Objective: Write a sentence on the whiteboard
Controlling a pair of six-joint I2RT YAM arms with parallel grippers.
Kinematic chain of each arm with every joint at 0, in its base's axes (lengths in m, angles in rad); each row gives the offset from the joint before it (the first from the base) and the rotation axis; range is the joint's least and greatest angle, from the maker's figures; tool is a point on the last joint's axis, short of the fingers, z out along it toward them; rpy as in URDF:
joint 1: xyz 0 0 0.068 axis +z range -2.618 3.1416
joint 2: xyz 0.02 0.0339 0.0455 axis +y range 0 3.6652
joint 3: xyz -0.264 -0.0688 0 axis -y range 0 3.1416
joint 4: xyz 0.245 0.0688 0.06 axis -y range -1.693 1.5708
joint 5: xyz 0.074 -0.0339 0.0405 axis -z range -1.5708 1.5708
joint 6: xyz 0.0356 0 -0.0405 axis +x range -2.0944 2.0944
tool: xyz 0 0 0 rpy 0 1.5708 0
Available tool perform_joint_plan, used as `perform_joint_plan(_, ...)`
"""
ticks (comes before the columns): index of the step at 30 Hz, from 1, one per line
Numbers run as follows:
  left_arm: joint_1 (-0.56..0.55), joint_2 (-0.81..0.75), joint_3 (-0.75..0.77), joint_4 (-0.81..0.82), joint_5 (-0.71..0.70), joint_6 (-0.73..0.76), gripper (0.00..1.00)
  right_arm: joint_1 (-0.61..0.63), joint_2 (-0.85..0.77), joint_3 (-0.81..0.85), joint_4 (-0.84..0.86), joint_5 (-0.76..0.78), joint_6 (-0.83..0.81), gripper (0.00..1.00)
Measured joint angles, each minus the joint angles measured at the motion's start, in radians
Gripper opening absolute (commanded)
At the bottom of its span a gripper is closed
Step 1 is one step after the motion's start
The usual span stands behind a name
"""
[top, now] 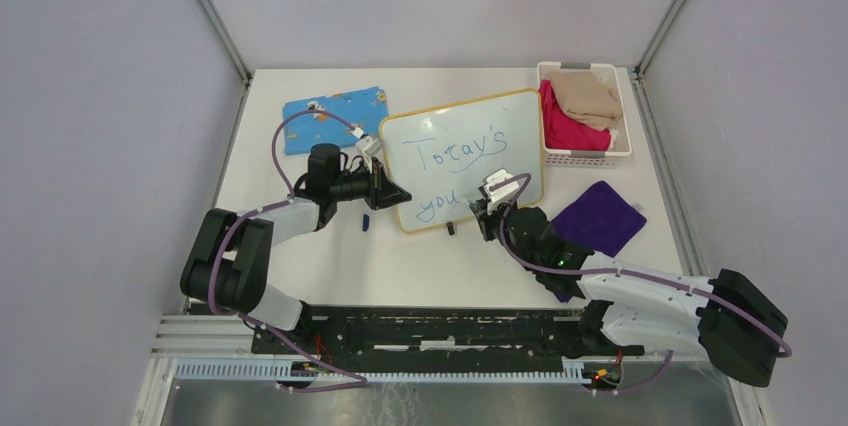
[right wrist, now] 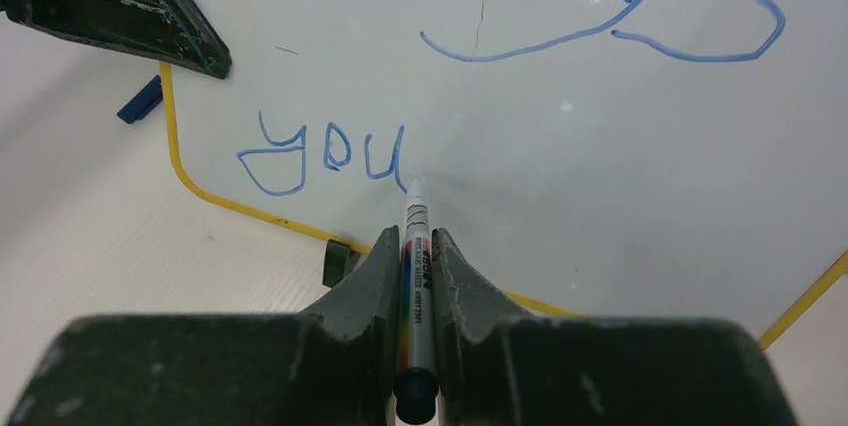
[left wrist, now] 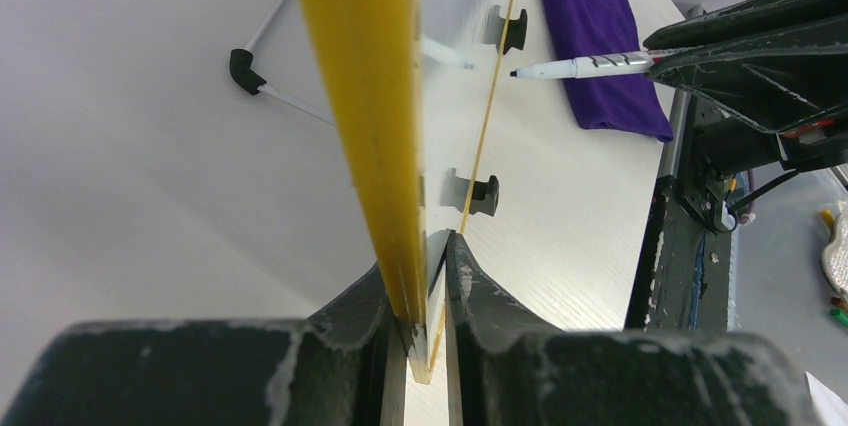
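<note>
left tool clamped on whiteboard rim, its 9 o'clock side | right tool clamped on marker | tip at 3 o'clock of "you" in sentence

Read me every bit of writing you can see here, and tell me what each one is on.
"Today's": upper line of the blue handwritten sentence on the whiteboard.
"you": lower line of it, near the board's bottom edge.
Print on the marker barrel: too small and blurred to read.
No other text shows.
</note>
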Motion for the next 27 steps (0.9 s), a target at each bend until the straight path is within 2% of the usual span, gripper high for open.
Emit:
perform_joint_plan(11,0.0,0.001,0.001,-0.001,0.0,0.0,0.2,-0.003,0.052,0.074,0.004,0.002,-0.017,0.0)
perform_joint_plan(27,0.0,0.002,0.002,-0.002,-0.003,0.0,0.2,-0.024,0.083,0.08,0.005,-0.009,-0.014,0.0)
